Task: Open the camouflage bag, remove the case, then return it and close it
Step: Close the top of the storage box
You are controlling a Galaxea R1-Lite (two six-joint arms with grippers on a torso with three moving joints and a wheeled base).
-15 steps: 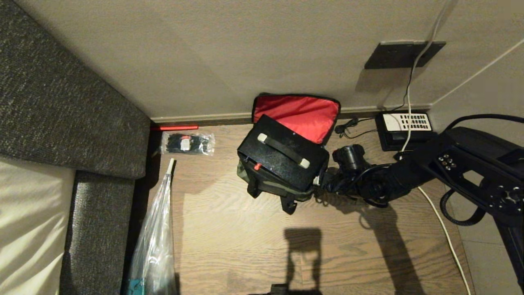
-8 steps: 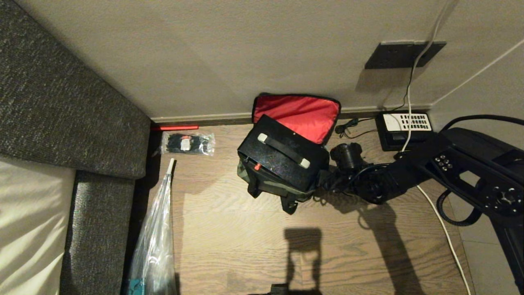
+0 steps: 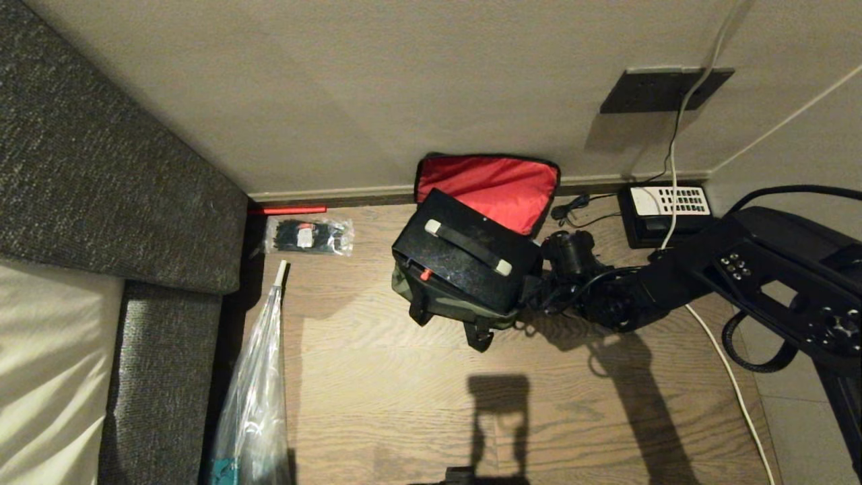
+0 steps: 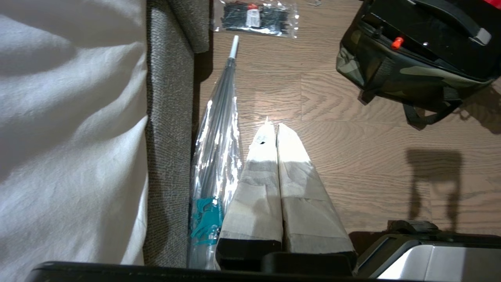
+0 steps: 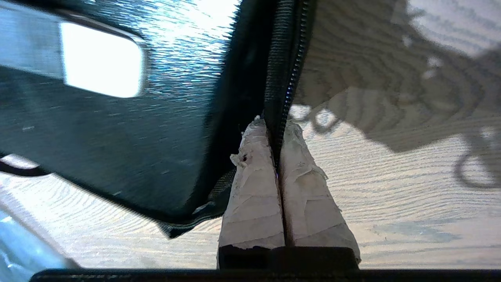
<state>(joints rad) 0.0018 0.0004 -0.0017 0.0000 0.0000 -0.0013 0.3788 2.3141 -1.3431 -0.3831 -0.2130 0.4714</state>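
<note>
The camouflage fabric bag [image 3: 450, 304] sits open with its black hard case [image 3: 465, 261] seated, so your right claw [image 5: 278, 150] is pinched on its zipper edge [image 5: 291, 84], likely to close it, while the left claw [image 4: 273, 131] rests closed.

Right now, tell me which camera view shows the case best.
The head view: the whole top of the case shows, with handle and red latch, sitting in the open camouflage bag. The left wrist view catches only its near part at the picture's edge. The right wrist view shows a glossy black slab beside the shut right pincer.
</note>
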